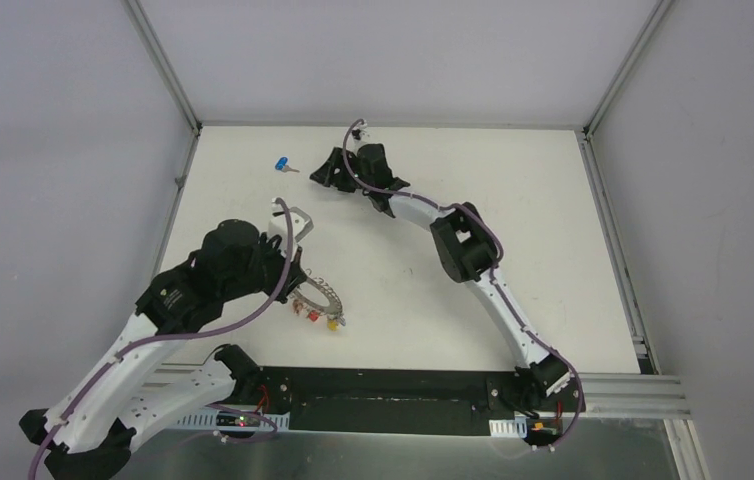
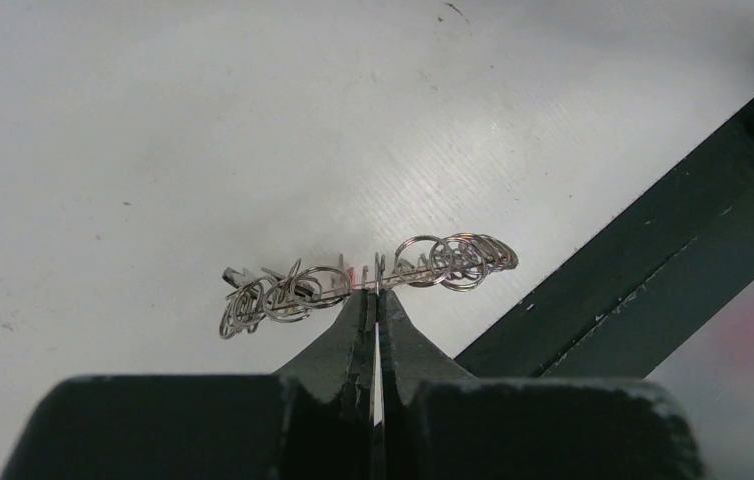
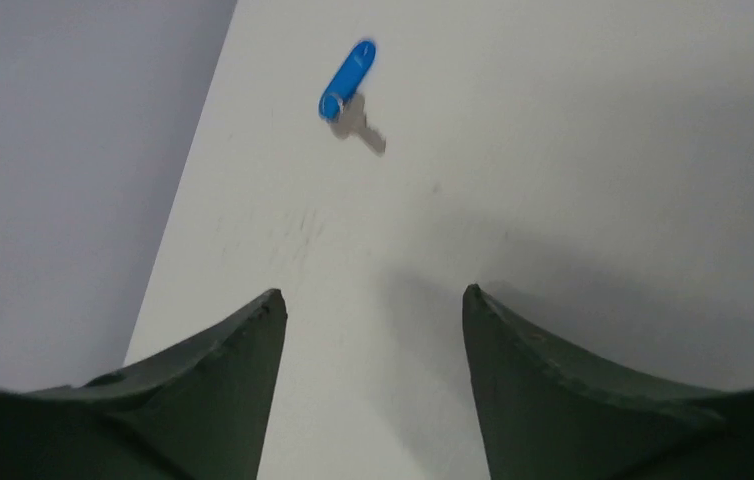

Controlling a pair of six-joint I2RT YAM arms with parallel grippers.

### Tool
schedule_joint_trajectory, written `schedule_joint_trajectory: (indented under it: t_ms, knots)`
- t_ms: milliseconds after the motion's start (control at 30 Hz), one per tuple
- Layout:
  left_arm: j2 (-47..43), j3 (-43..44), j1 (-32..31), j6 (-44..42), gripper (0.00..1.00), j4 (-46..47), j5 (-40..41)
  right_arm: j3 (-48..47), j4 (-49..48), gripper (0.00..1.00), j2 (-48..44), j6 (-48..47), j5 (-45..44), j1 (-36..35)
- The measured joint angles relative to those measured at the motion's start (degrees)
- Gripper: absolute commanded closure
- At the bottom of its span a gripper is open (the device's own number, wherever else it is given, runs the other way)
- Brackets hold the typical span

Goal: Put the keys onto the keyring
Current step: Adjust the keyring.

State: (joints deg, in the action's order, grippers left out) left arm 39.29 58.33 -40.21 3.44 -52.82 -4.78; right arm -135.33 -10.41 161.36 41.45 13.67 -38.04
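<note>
Two views differ on the keyring [image 1: 321,298]. From above it hangs over the table's [image 1: 513,200] near left part, showing red and yellow heads, partly hidden under the left arm [image 1: 223,265]. The left wrist camera shows only silver loops strung crosswise, with the left fingers [image 2: 373,300] clenched on the ring. The right fingers [image 3: 253,350] stand apart over bare table. Just beyond them, at the far left, lies the blue key [image 3: 350,68], its blade slanting back toward them.
</note>
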Motion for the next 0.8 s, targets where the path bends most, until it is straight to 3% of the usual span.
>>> schedule_joint_trajectory:
  t_ms: [233,467,600,800]
  knots:
    - [8.2,-0.4,0.1,-1.6,1.00,4.8,-3.3,42.0,-10.2,0.19,-28.5,-1.0,13.2,4.9]
    - [11.0,-1.9,0.1,-1.6,1.00,14.3,-9.2,68.5,-24.5,0.14,-57.3,-3.5,24.7,10.6]
    - [11.0,-3.7,0.1,-2.4,1.00,20.6,-14.9,77.5,-31.3,0.23,-69.3,-6.3,32.3,9.0]
    - [10.0,-6.8,0.1,-4.2,1.00,28.2,-23.9,86.8,-34.1,0.44,-80.4,-12.8,41.2,7.5]
